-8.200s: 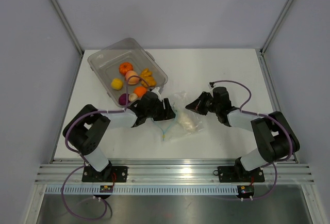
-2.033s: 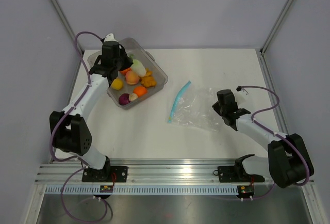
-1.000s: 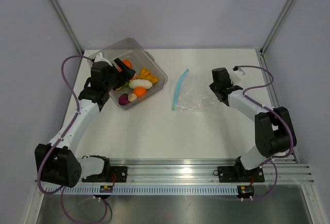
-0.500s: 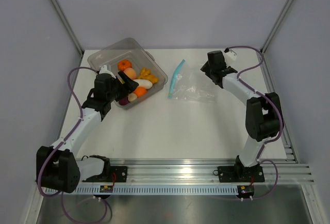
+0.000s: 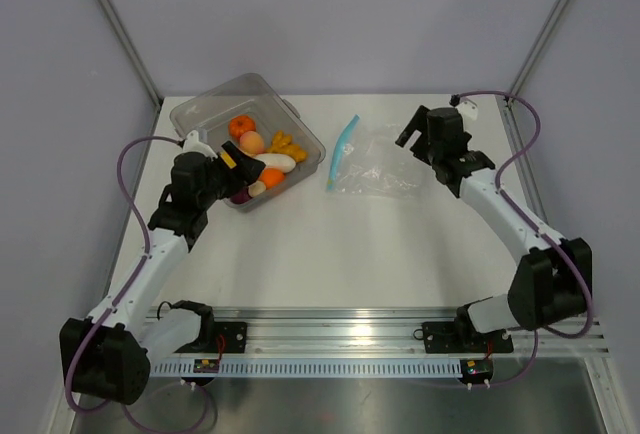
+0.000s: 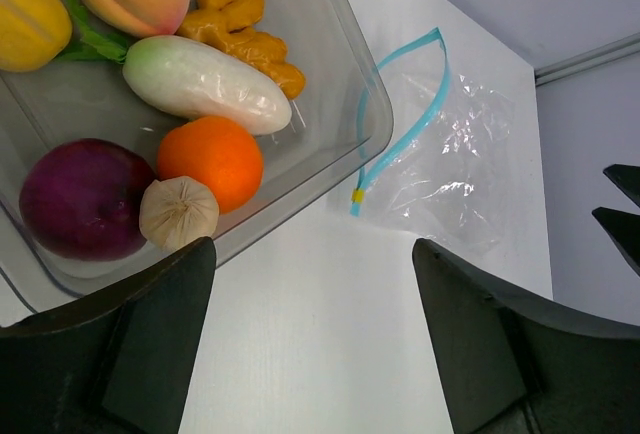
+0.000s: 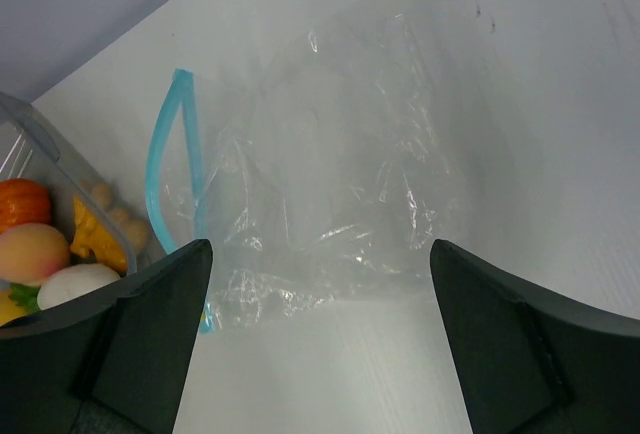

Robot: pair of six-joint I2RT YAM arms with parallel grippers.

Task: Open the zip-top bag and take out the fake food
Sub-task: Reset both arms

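At the back-centre of the worktop (image 5: 330, 244), the zip-top bag (image 5: 375, 164) lies flat and looks empty. Its blue zip strip (image 6: 400, 114) is parted into a loop facing the tub (image 5: 190, 114).

The fake food (image 6: 200, 84) sits in that tub: peach, white radish, ginger, orange, purple onion, garlic.

The right gripper (image 7: 318, 246) hangs over the bag, spread and holding nothing. The left gripper (image 6: 310, 249), also spread and holding nothing, is at the tub's near corner. Judged: task complete.

No readable text, labels or numbers anywhere.

Empty zip-top bag (image 7: 330, 194) flat below spread pincer (image 7: 320, 339).
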